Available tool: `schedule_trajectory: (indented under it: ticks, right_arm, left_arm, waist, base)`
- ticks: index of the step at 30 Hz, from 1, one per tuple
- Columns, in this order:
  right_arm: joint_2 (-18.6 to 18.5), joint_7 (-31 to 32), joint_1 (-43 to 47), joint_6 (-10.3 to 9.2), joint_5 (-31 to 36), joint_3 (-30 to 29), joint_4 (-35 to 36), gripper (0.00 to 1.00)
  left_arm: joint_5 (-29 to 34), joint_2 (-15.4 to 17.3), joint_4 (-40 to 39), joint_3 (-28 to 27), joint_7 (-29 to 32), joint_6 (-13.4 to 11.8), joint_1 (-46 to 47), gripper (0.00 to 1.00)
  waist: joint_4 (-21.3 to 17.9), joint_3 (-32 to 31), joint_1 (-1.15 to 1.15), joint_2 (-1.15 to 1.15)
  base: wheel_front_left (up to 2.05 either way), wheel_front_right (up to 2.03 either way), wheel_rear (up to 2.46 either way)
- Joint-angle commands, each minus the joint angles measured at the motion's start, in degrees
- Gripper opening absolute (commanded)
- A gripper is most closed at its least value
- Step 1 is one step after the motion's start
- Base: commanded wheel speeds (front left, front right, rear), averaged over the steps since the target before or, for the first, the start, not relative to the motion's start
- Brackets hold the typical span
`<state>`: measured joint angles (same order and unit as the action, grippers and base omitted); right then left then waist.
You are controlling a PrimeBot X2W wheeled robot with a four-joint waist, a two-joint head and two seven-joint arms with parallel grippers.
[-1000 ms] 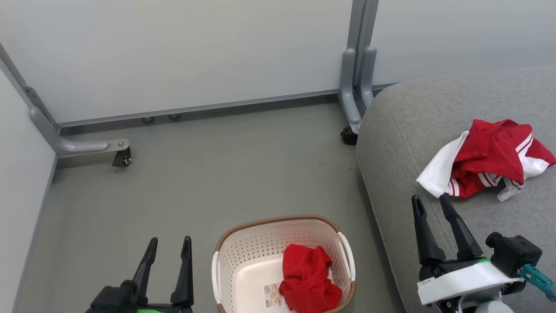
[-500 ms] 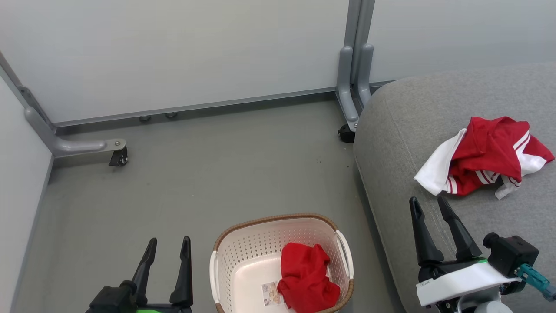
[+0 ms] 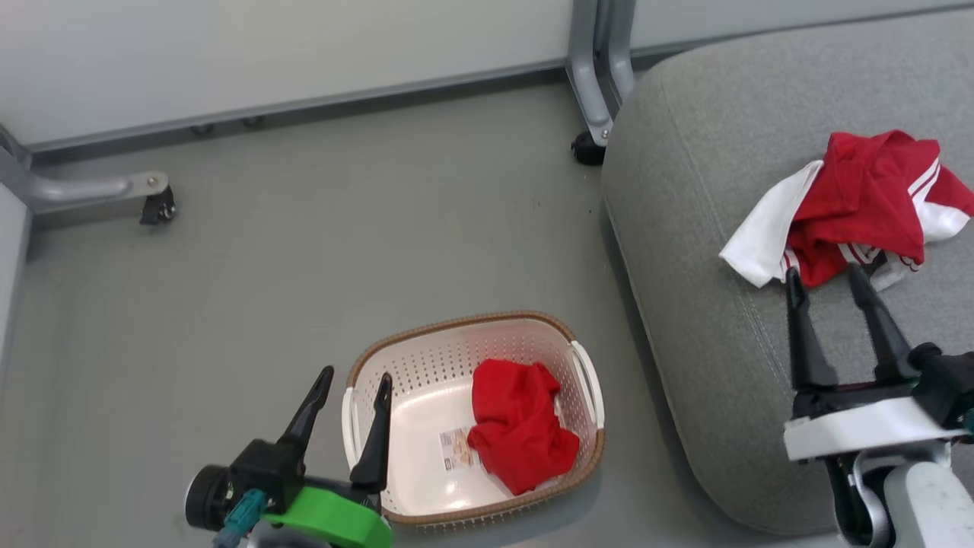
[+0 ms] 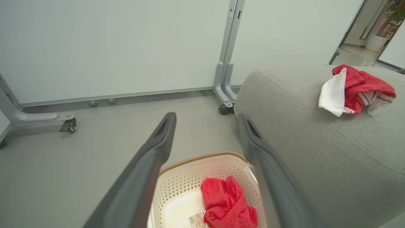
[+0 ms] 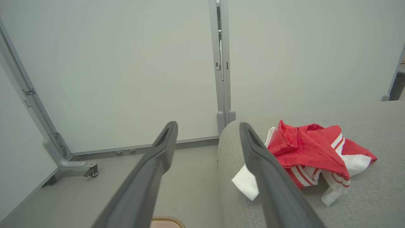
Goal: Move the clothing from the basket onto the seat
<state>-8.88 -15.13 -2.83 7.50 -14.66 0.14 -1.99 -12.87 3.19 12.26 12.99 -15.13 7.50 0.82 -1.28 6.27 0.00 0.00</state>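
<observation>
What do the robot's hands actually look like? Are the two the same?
Nearly. The left gripper and right gripper each have two long, dark, tapering fingers on a black base. The left wrist wears a bright green collar with a teal plug; the right has a white collar and pale grey forearm.

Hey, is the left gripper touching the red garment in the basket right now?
Apart. The head view shows bare basket floor between the left gripper and the red garment; its fingers are open, holding nothing.
</observation>
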Motion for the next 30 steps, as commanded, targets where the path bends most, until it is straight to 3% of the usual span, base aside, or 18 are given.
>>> schedule_trajectory:
  ticks: [1,8,12,18,23,30]
  right_arm:
    - [0.3,0.0,-1.6,-0.01,0.9,-1.2,0.5,1.00]
    - [2.0,0.0,-6.9,-0.01,3.2,-5.7,3.7,1.00]
    - [2.6,0.0,-8.8,-0.02,2.9,-6.0,5.7,1.00]
    - [4.1,0.0,-10.9,-0.01,1.9,-5.0,7.9,1.00]
    - [5.1,0.0,-12.3,-0.02,1.3,-2.9,8.0,1.00]
    - [6.0,0.0,-14.0,-0.01,-4.7,-1.3,8.2,1.00]
  left_arm:
    - [0.9,0.8,0.8,0.9,0.0,0.0,2.6,1.00]
    - [3.9,3.5,10.8,9.2,0.0,0.0,14.4,1.00]
    - [2.0,5.1,16.2,14.8,0.0,0.0,21.3,1.00]
    - [-1.5,8.0,34.3,33.4,0.0,0.0,35.1,1.00]
    - [-7.6,7.4,43.0,42.6,0.5,-0.1,43.2,1.00]
    - [-20.0,7.9,46.2,50.6,3.4,-0.1,51.3,1.00]
  waist:
    - [-2.9,8.1,0.00,0.00]
    - [-6.2,20.7,0.00,0.00]
    - [-8.4,26.9,0.00,0.00]
    - [-11.7,35.2,0.00,0.00]
    - [-13.6,39.7,0.00,0.00]
    - [-15.7,45.3,0.00,0.00]
  base:
    - [0.00,0.00,0.00]
    - [0.00,0.00,0.00]
    - [0.00,0.00,0.00]
    - [0.00,0.00,0.00]
    - [0.00,0.00,0.00]
    - [0.00,0.00,0.00]
